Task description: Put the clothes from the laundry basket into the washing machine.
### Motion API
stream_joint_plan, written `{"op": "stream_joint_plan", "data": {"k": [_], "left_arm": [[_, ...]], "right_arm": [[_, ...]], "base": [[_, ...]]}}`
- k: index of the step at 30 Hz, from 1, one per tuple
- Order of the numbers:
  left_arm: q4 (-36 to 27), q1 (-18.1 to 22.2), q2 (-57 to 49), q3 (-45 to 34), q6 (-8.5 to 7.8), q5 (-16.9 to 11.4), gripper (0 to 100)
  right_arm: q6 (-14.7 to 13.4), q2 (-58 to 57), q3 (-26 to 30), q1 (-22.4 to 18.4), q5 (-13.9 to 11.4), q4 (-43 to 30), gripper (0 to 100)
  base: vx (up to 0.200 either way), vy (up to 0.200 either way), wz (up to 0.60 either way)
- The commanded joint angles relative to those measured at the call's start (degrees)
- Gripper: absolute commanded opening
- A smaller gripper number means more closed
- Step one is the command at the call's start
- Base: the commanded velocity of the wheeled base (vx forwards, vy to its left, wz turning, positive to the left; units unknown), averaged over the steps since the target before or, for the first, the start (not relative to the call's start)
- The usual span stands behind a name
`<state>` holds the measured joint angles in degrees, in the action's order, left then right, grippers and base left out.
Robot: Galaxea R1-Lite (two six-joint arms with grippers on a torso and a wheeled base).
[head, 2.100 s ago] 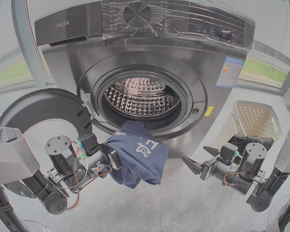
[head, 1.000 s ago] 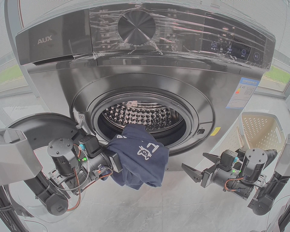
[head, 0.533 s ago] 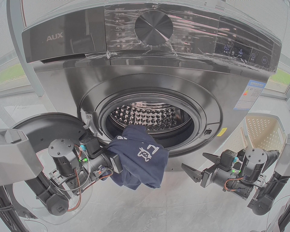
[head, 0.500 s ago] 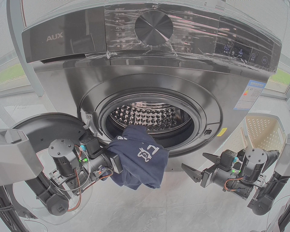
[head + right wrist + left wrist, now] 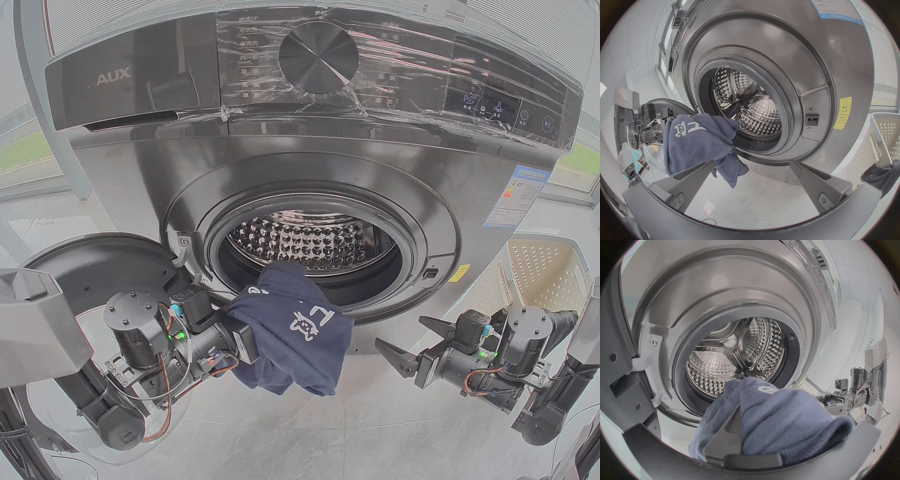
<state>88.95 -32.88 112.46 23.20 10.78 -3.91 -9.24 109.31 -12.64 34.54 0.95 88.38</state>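
Observation:
My left gripper (image 5: 253, 334) is shut on a navy blue garment (image 5: 294, 331) with a white print. The cloth hangs just in front of the lower rim of the washing machine (image 5: 312, 162), and its top edge overlaps the open drum (image 5: 306, 240). From the left wrist the navy garment (image 5: 781, 424) drapes over one finger (image 5: 728, 435), with the drum (image 5: 737, 355) close ahead. My right gripper (image 5: 406, 344) stands open and empty, low at the machine's right; its two fingers (image 5: 690, 182) frame mostly empty space. A dark garment (image 5: 556, 322) hangs over the cream laundry basket (image 5: 544, 262).
The round machine door (image 5: 94, 269) is swung open to the left, right behind my left arm. The basket stands beside the machine's right corner, behind my right arm. Grey tiled floor (image 5: 350, 431) spreads in front.
The camera came closer to the machine. In the last half second my left gripper has shifted slightly right and toward the drum with the navy garment. The right arm has shifted a little.

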Motion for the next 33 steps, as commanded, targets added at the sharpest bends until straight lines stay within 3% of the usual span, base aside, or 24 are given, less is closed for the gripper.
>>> {"op": "stream_joint_plan", "data": {"k": [1,5,11,26,30,33], "left_arm": [[0.43,-1.58,0.57,-0.17,0.03,1.54,0],[0.52,-1.93,1.10,0.09,0.12,2.77,0],[0.52,-2.01,1.18,0.09,0.12,2.86,0],[0.69,-4.83,0.31,-1.40,0.39,2.59,0],[0.25,-4.39,4.44,6.33,-1.64,2.24,0],[0.43,-4.21,10.41,11.43,-5.15,1.89,0]], "right_arm": [[0.01,-0.24,0.07,0.09,0.02,0.04,100],[0.01,-0.33,-0.01,0.09,0.02,0.04,100],[0.01,-0.15,-0.10,0.18,0.02,0.04,100],[-0.16,-0.68,-0.37,1.24,0.19,0.04,100],[0.01,-2.53,0.07,1.59,0.28,0.04,100],[0.01,-2.61,0.07,2.29,0.46,0.04,100]], "base": [[0.000,0.000,0.00],[0.000,0.000,0.00],[0.200,0.000,0.00],[0.000,0.000,0.00],[0.000,0.000,0.00],[0.000,0.000,0.00]]}}
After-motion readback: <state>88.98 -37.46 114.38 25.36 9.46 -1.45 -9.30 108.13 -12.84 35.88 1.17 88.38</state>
